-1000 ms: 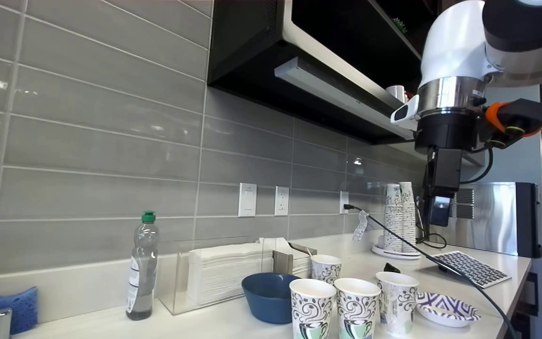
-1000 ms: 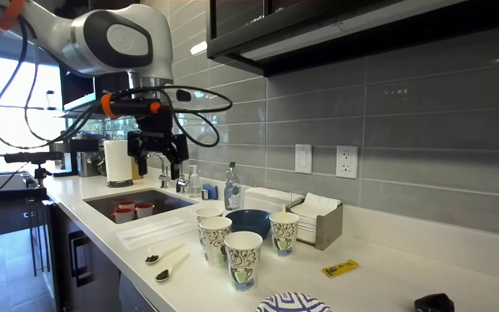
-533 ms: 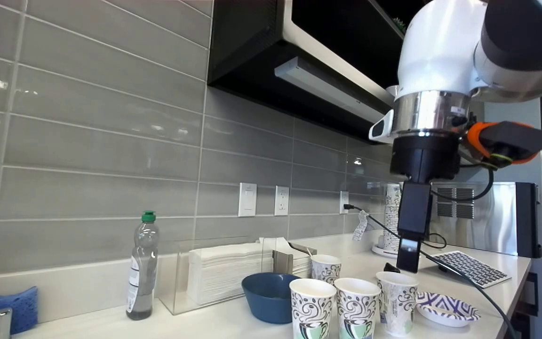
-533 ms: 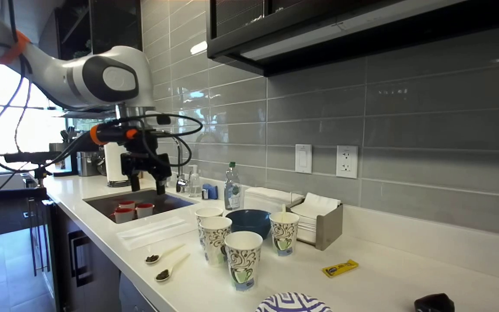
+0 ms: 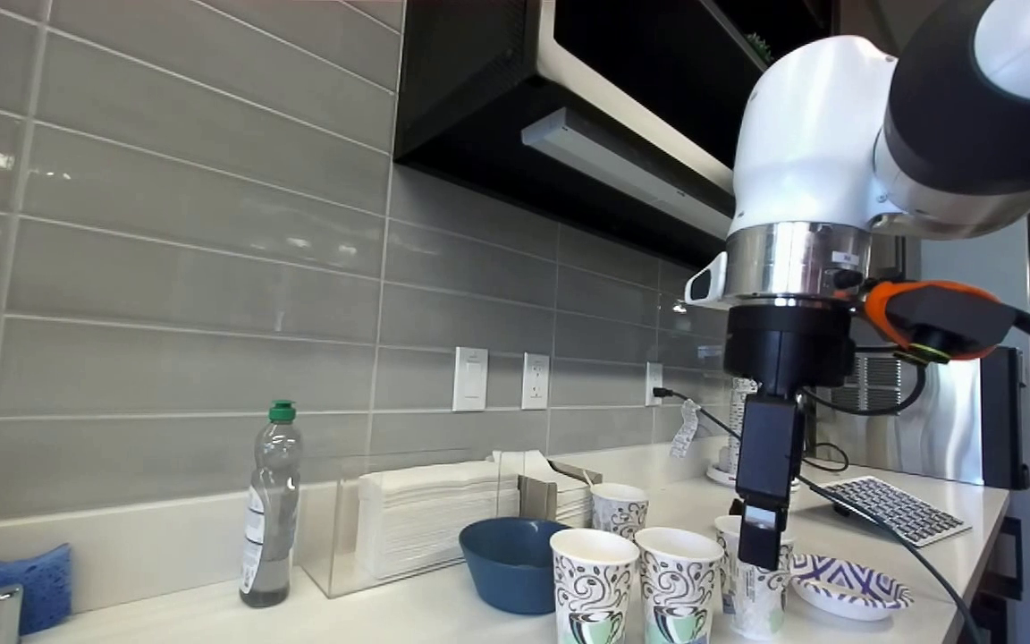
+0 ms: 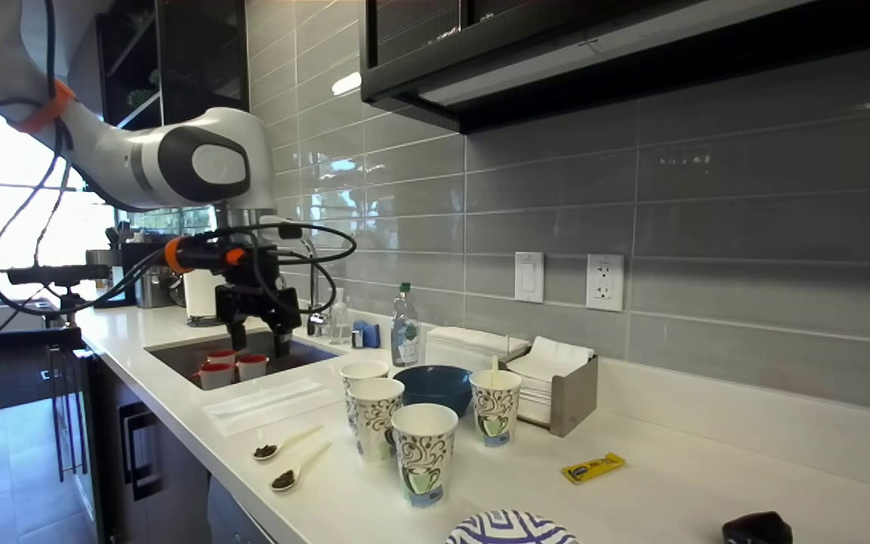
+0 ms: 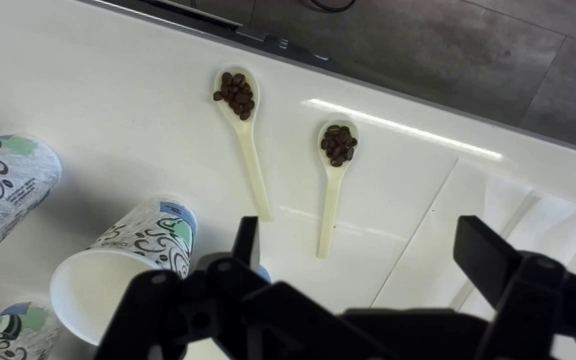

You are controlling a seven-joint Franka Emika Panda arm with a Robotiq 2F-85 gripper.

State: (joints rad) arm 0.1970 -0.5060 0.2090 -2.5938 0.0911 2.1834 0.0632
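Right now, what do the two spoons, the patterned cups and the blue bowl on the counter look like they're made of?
Spoons: probably smooth plastic, going by the even cream color, though ceramic isn't ruled out.
Patterned cups: likely matte paper, given the thin rims and printed swirls.
Blue bowl: ceramic or plastic, I can't tell; its opaque wall shows a smooth, low-gloss finish.

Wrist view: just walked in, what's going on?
A robot arm has its end effector hanging open above a counter, holding nothing. Two spoons lie on the counter below, each with coffee beans in it; neither is lifted. Four paper cups stand nearby, close to a blue bowl.
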